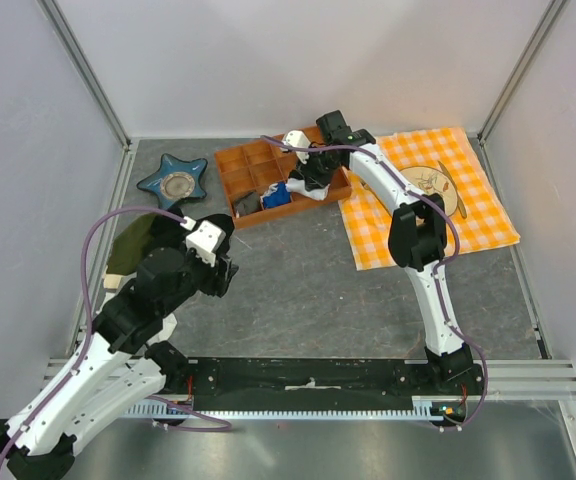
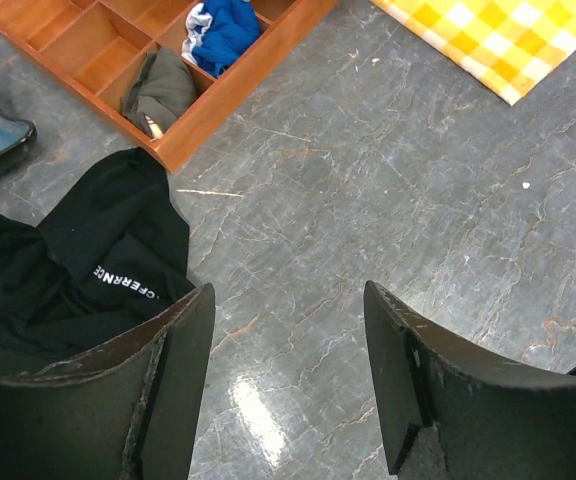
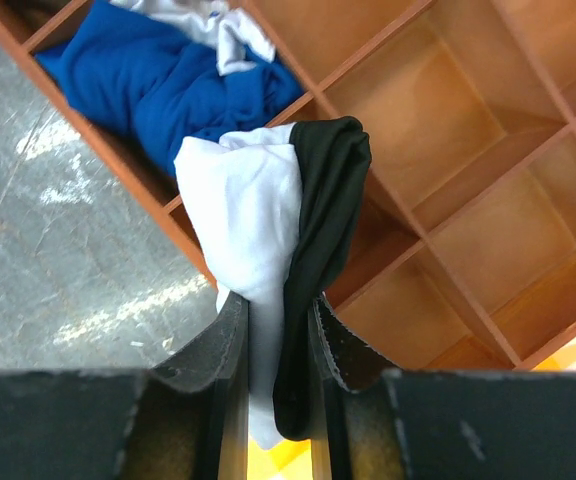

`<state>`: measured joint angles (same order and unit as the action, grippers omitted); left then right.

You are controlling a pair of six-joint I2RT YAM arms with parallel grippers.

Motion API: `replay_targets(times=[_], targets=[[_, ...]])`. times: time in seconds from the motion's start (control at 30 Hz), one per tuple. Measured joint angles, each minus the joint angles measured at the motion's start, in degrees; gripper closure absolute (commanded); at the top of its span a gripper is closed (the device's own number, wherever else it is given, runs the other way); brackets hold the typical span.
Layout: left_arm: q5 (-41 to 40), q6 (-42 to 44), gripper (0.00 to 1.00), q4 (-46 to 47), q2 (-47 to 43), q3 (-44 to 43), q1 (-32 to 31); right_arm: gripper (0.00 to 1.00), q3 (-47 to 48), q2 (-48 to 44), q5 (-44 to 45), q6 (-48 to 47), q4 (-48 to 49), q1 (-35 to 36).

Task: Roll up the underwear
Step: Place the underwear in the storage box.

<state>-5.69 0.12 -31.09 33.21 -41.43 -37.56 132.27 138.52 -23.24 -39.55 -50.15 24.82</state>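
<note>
- Right wrist view showed the right gripper (image 3: 278,345) closed tight on the underwear (image 3: 258,210), a bunched white piece with a black band along one side, pinched between both fingers.
- The underwear hung over the orange-brown wooden tray (image 3: 448,150), at the wall next to the compartment that held a blue cloth (image 3: 158,85); whether it touched the wood could not be told.
- No label or print was readable on the underwear.
- From the top external camera, the right arm reached over the tray (image 1: 238,160), which sat between a blue star-shaped dish (image 1: 173,180) and an orange-and-white checked cloth (image 1: 468,210).
- The left gripper (image 2: 288,300) had its fingers spread wide above the bare grey table (image 2: 388,200), with nothing between them.
- Just beside its left finger lay a black garment (image 2: 78,250) with white capital lettering, upside down to the left wrist camera and partly folded under; the visible letters looked like "FERRNCE", though not certainly.
- A dark grey rolled cloth (image 2: 158,90) filled one tray compartment.
- An olive-green cloth (image 1: 133,245) lay beside the left arm.
</note>
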Motion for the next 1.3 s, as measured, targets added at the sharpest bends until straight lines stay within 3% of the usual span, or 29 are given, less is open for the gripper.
replay_targets(times=[0.67, 1.07, 1.3], targets=[[-0.7, 0.5, 0.33, -0.1, -1.4, 0.6, 0.0, 0.87, -1.4, 3.0, 9.0, 4.2, 7.6, 3.1], [-0.7, 0.5, 0.34, 0.0, -1.3, 0.6, 0.0, 0.85, 2.1, 6.9, 11.6, 4.2, 6.0, 4.0], [-0.7, 0.5, 0.34, 0.0, -1.1, 0.6, 0.0, 0.54, 2.6, 7.0, 11.1, 3.7, 5.2, 3.9]])
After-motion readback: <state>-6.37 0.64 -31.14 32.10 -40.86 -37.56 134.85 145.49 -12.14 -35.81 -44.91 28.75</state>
